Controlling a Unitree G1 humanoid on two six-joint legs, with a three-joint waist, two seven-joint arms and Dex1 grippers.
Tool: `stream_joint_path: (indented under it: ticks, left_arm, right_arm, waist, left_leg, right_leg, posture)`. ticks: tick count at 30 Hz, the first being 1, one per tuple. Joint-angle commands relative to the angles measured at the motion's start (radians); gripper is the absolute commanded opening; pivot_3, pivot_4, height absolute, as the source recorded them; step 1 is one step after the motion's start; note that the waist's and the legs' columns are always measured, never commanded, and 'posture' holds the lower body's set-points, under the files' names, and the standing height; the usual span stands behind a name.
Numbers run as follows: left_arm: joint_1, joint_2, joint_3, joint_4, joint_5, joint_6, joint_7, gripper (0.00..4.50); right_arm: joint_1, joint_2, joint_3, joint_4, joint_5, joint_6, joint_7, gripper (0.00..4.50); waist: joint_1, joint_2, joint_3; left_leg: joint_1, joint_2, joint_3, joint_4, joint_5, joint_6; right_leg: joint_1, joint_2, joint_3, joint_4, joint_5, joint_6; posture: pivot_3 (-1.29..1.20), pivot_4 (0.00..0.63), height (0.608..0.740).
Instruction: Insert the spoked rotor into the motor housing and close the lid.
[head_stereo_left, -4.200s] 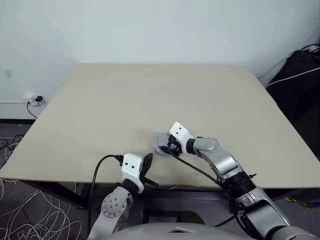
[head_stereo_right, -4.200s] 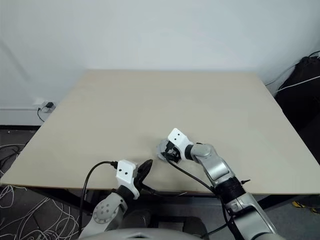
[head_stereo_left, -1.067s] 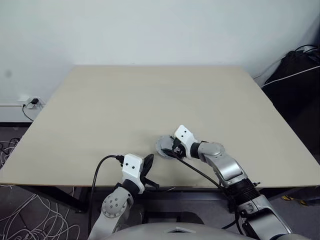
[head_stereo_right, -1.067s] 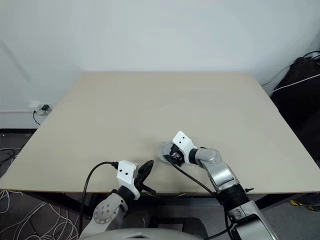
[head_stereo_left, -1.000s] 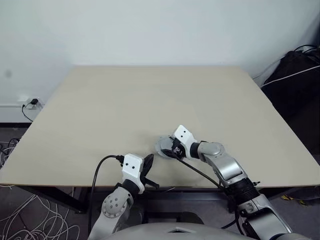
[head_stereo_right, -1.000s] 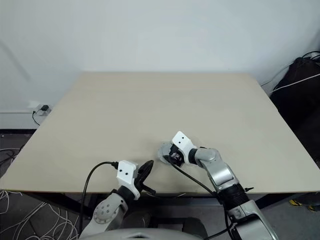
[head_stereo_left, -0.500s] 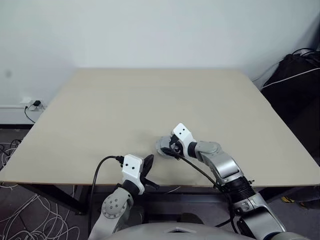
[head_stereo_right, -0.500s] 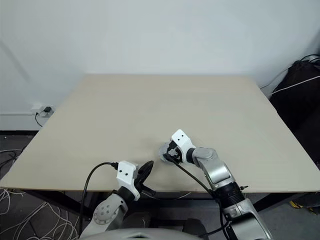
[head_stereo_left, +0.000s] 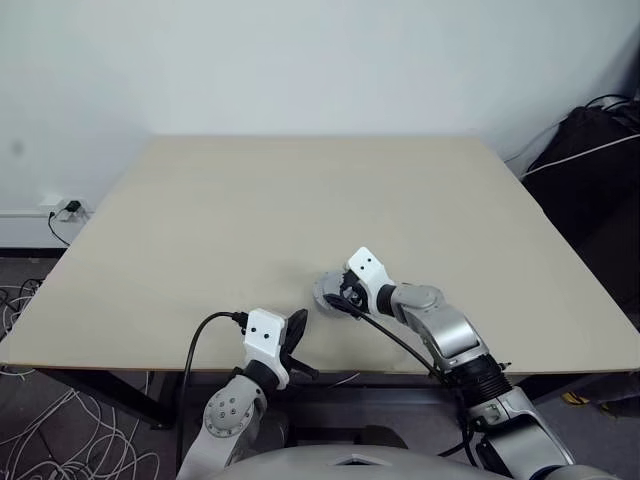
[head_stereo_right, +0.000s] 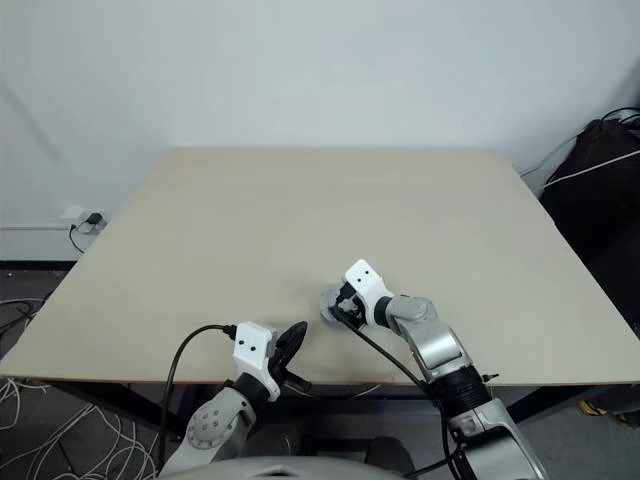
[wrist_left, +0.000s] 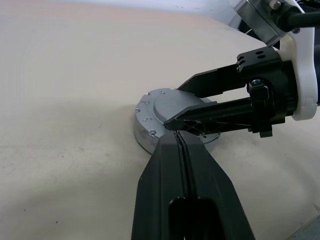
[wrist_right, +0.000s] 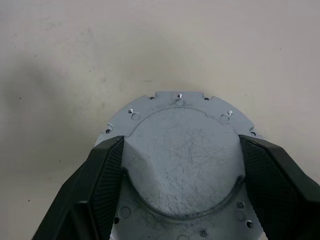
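The right gripper (wrist_right: 182, 165) sits over a flat round grey metal part, the lid (wrist_right: 182, 145), with its two black fingers (wrist_right: 107, 172) spread wide, one on either side of the lid's raised central hub. The pads press against the sides of that hub, so the gripper is holding the lid by its middle. The lid's outer flange, dotted with small holes, sits raised off the table (head_stereo_left: 300, 200) and reaches out beyond the fingers. Seen from the left wrist, the lid (wrist_left: 160, 112) sits a little above the tabletop, with the right gripper's fingers reaching over it from the right. Whatever lies beneath the lid is hidden. In the head view, the lid (head_stereo_left: 325, 292) is near the front edge of the table, a little right of centre, and the right arm angles in towards it from the near right. The left gripper (head_stereo_left: 296, 328) is at the table's near edge, just left of and nearer than the lid, with its two black fingers pressed together and holding nothing. The table is a plain, pale beige surface. Loose white cables (head_stereo_left: 60, 440) lie on the floor at the near left.
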Motion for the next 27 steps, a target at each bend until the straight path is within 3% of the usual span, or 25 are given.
stream_joint_path:
  ticks: [1,4,13,19,27]
  left_arm:
    - [0.005,-0.005,0.048,-0.015,0.036,0.045,0.076,0.00]
    - [-0.054,-0.001,0.164,0.090,-0.018,0.055,0.089,0.00]
    - [-0.451,0.032,0.406,0.180,-0.355,0.506,-0.054,0.00]
    - [-0.640,0.100,0.424,0.314,-0.475,0.696,-0.205,0.00]
    - [-0.795,0.128,0.388,0.506,-0.475,0.790,-0.320,0.00]
  right_arm:
    - [0.008,-0.021,0.014,0.029,-0.025,0.069,-0.004,3.20]
    - [0.002,-0.016,0.018,0.031,-0.025,0.074,-0.006,3.20]
    - [-0.002,-0.001,0.023,0.029,-0.023,0.076,-0.015,3.20]
    - [0.006,0.015,0.021,0.018,-0.022,0.077,-0.026,3.20]
    - [0.010,0.025,0.017,0.009,-0.020,0.076,-0.039,3.20]
  waist:
    - [0.001,0.000,0.000]
    - [0.000,0.000,0.000]
    - [0.000,-0.004,0.001]
    - [-0.011,-0.005,0.001]
    - [-0.013,-0.005,0.001]
  left_leg:
    - [0.000,0.000,0.000,0.000,0.000,0.000]
    - [0.000,0.000,0.000,0.000,0.000,0.000]
    - [0.000,-0.001,-0.005,0.003,0.001,-0.002]
    - [0.001,-0.001,-0.008,0.001,0.002,-0.003]
    - [0.001,0.000,-0.011,0.001,0.002,-0.005]
  right_leg:
    - [0.000,0.000,0.000,0.000,0.000,0.000]
    - [-0.001,0.000,0.000,0.000,-0.001,0.000]
    - [-0.001,0.006,-0.003,0.002,0.003,0.004]
    - [-0.002,0.013,0.000,0.002,0.004,0.005]
    - [-0.002,0.011,0.000,0.002,0.003,0.002]
  posture:
    - [0.00,0.000,0.740]
    - [0.00,0.000,0.740]
    - [0.00,0.000,0.740]
    - [0.00,0.000,0.740]
    - [0.00,0.000,0.740]
